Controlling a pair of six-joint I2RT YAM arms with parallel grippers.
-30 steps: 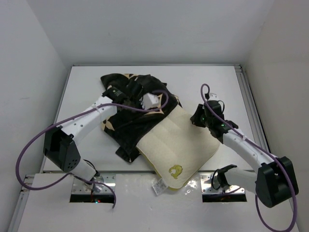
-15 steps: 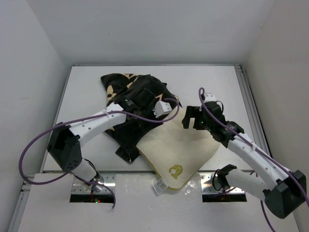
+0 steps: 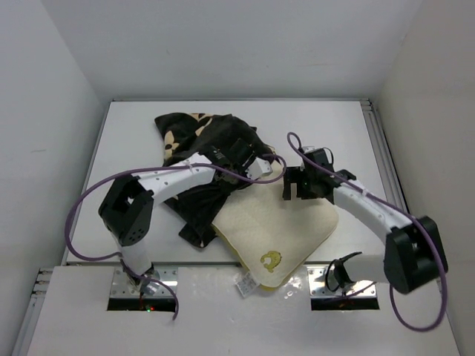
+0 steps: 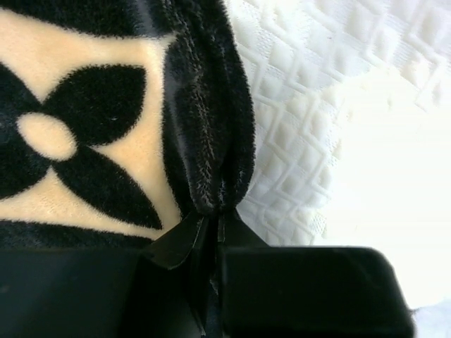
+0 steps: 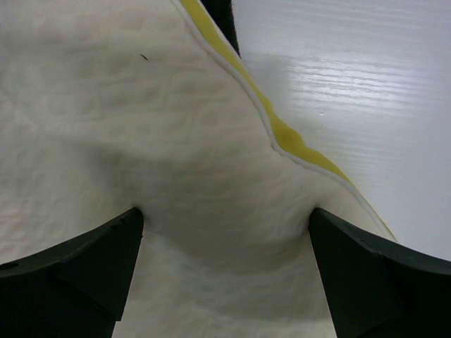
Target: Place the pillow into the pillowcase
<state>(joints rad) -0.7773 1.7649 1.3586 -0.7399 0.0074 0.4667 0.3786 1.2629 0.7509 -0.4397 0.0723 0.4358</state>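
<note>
The cream-white pillow [image 3: 276, 222] lies diagonally on the table, its round yellow-green logo [image 3: 269, 260] at the near corner. Its far-left end goes under the black, tan-flowered pillowcase [image 3: 194, 133], which is bunched up at the back left. My left gripper [image 3: 261, 165] is shut on a fold of the pillowcase's plush edge [image 4: 208, 155], right beside the quilted pillow [image 4: 303, 105]. My right gripper [image 3: 295, 185] stands wide open over the pillow's far right corner. Both its fingertips [image 5: 106, 246] press into the pillow [image 5: 176, 141] near its yellow side band [image 5: 296, 137].
White walls close in the table [image 3: 326, 126] on the left, back and right. A small white label [image 3: 243, 285] lies at the near edge in front of the pillow. Purple cables loop off both arms.
My left gripper moved right to the pillowcase edge by the pillow and shut on it. My right gripper turned over the pillow's far corner and opened wide.
</note>
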